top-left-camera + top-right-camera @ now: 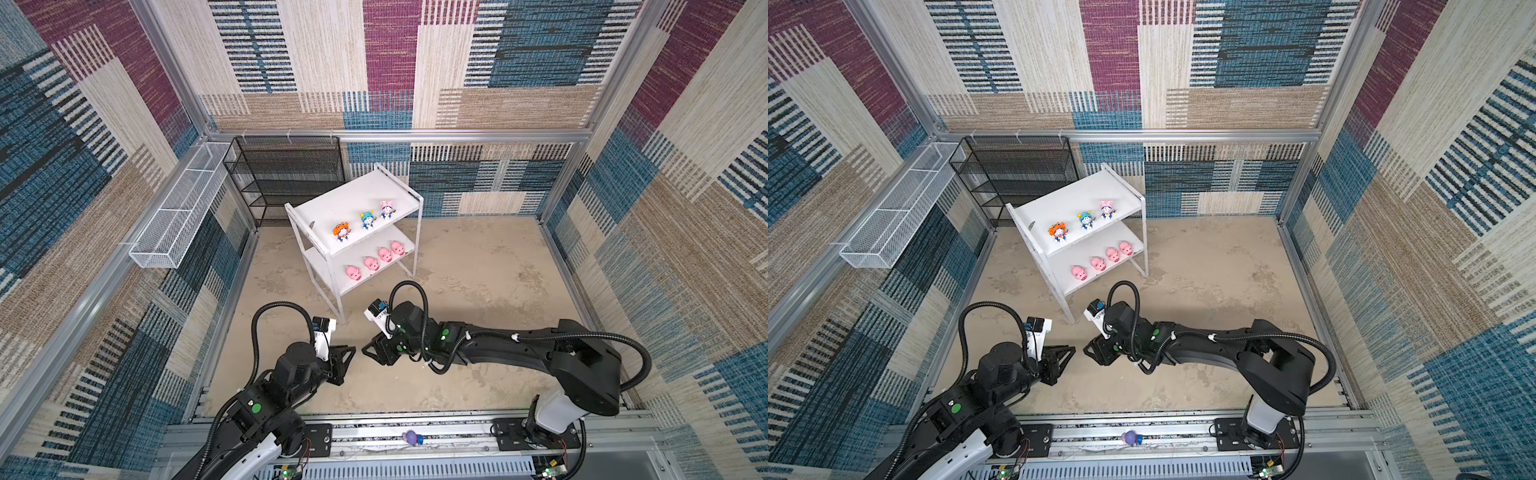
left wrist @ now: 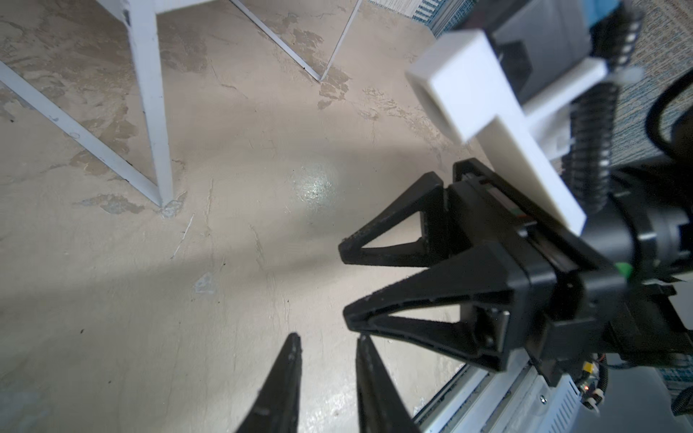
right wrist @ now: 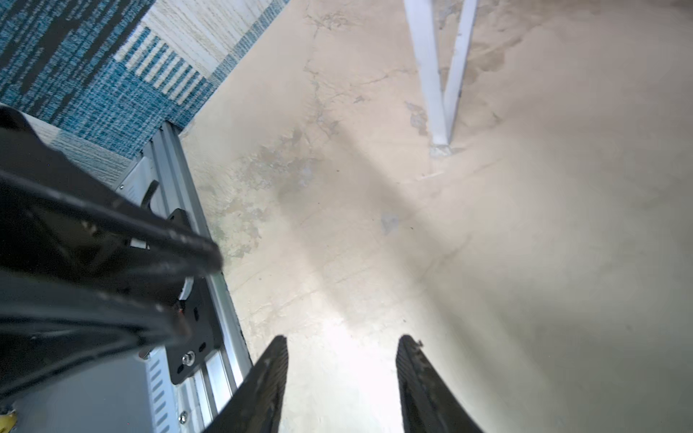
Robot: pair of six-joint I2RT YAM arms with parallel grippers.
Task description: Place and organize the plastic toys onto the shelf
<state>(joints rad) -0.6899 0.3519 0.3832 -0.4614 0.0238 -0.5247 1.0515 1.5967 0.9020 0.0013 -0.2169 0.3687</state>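
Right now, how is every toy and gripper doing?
Pigs: four in a row, lower board of the shelf.
Figurines: three standing on the top board.
Purple toy: lying on the front rail, off the shelf.
Left gripper: open, empty.
Right gripper: open, empty.

Left wrist cam here: my left gripper (image 2: 328,337) has its fingers a little apart, just bare beige tabletop (image 2: 225,262) between them. The right gripper (image 2: 345,281) points tip-first at mine from close by, prongs spread and holding nothing, with a chunky white camera mount (image 2: 483,93) on it. Further off, the shelf (image 2: 150,93) legs stand on the patchy tabletop.
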